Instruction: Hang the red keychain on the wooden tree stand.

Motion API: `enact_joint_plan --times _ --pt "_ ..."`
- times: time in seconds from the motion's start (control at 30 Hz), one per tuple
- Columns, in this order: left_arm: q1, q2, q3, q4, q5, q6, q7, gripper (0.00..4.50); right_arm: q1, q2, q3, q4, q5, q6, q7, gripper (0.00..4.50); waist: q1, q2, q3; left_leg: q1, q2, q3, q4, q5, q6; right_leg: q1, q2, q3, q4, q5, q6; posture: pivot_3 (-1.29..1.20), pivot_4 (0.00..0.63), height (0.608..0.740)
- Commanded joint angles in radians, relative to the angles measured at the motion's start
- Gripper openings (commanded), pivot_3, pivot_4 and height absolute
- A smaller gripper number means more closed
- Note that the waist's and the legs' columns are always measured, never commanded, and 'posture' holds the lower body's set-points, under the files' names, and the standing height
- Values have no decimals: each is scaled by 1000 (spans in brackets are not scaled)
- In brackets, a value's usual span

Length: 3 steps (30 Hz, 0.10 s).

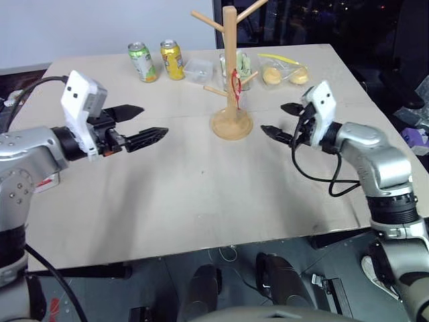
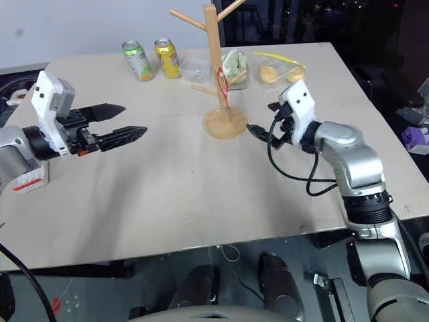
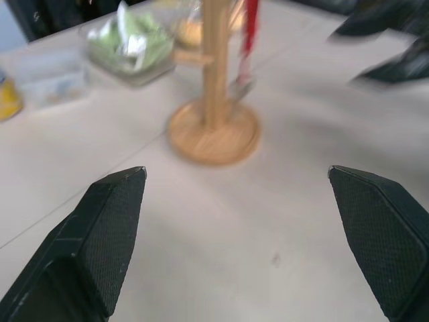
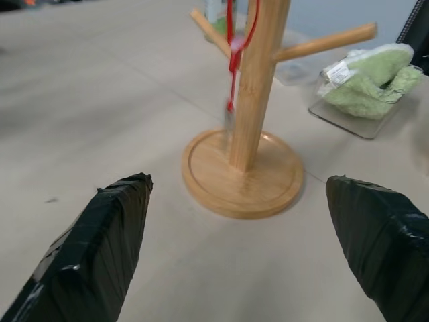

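The wooden tree stand [image 1: 230, 64] rises from its round base on the far middle of the table. The red keychain [image 1: 234, 83] hangs from one of its pegs, close against the post, with a small metal piece dangling at its lower end [image 4: 228, 115]. My right gripper [image 1: 273, 118] is just right of the stand's base, pointing at it, open, with nothing between its fingers [image 4: 100, 248]. On the left side of the table my left gripper [image 1: 153, 121] hovers open and empty, pointing toward the stand [image 3: 214, 80].
A green can [image 1: 143, 62] and a yellow can [image 1: 172, 59] stand at the back left. A clear plastic box [image 1: 198, 69], a green cloth in a clear tray and a bag of buns [image 1: 285, 72] lie behind the stand. The table's front edge [image 1: 201, 249] is near.
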<state>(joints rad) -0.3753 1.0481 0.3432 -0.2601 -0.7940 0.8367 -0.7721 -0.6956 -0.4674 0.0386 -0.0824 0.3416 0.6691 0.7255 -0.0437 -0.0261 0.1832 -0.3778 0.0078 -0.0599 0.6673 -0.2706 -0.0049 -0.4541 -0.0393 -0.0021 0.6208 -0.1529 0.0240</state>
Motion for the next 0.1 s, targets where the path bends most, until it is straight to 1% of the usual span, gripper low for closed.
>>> enact_joint_plan --times 0.03,0.1 --pt "20 108 8 112 76 -71 -154 4500 -94 -105 -91 -107 199 162 150 4489 0 3 4 -1 1 0 0 0 0 -1 1 0 0 0 0 0 150 740" --pt "11 136 -12 169 111 -91 -200 4500 -113 -139 -101 -127 239 205 165 4489 1 3 4 -1 1 0 0 0 0 -2 2 0 1 0 0 0 150 740"
